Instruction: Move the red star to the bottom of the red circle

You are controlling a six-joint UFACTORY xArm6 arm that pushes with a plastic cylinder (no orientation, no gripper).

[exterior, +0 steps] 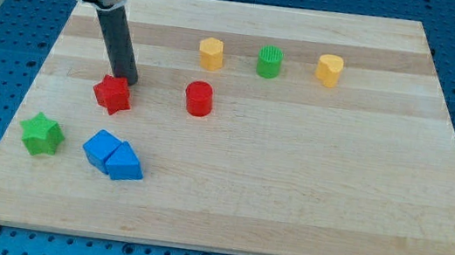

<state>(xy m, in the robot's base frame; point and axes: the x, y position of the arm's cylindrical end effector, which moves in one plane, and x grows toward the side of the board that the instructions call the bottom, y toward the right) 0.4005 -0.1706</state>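
The red star (113,94) lies on the wooden board at the view's left of centre. The red circle (199,98) stands to its right, about a hundred pixels away and a little higher. My tip (127,81) is at the star's upper right edge, touching or nearly touching it. The dark rod rises from there to the arm's head at the view's top left.
A green star (42,134) sits at the lower left. A blue cube (101,148) and a blue triangle (124,164) touch each other below the red star. A yellow block (211,53), a green circle (270,62) and a yellow heart (329,70) line the top.
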